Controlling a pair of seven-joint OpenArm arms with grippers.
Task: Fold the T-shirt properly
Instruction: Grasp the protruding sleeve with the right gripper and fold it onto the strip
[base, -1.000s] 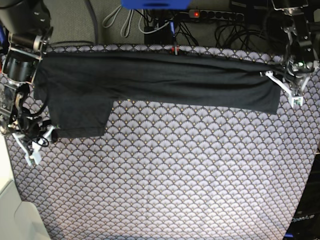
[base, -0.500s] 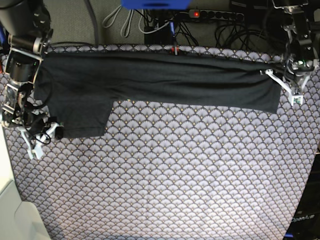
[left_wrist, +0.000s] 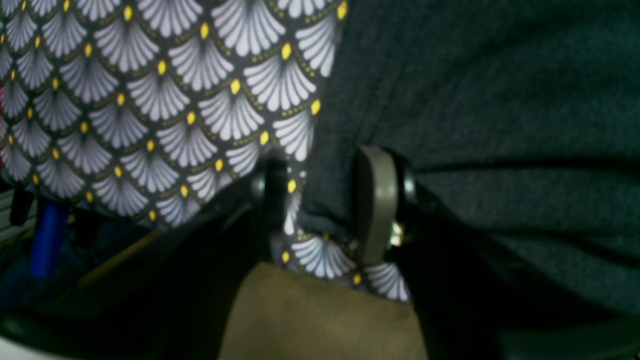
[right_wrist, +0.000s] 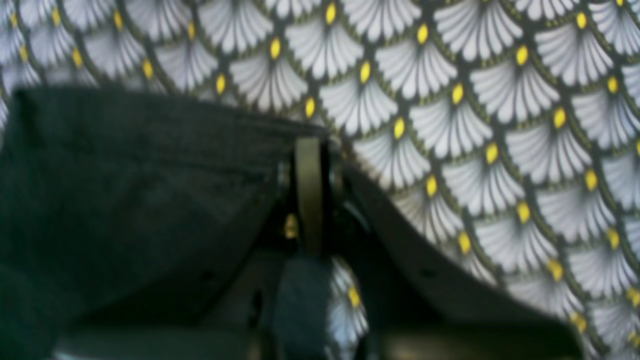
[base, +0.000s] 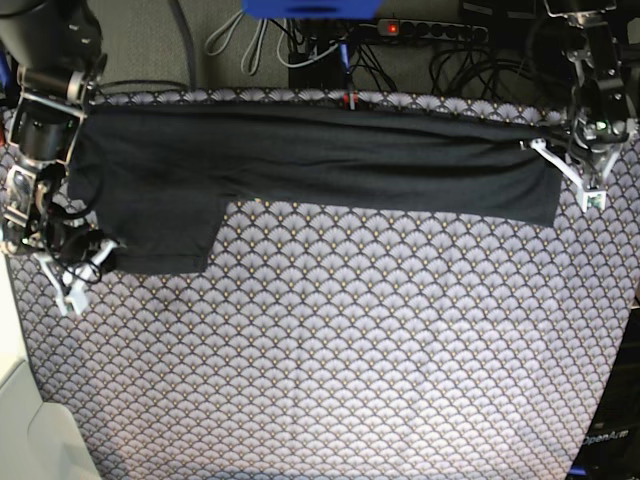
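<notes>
Right gripper (right_wrist: 310, 195) newly clamps T-shirt (base: 300, 160); wrist view confirms.

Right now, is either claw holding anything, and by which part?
Right claw is shut on the T-shirt at its sleeve's corner. Left claw straddles the shirt's edge; a grip cannot be told.

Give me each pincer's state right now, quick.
Left pincer: jaws apart, straddling an edge of the T-shirt; whether it grips the cloth cannot be told.
Right pincer: shut on the T-shirt's sleeve edge.
</notes>
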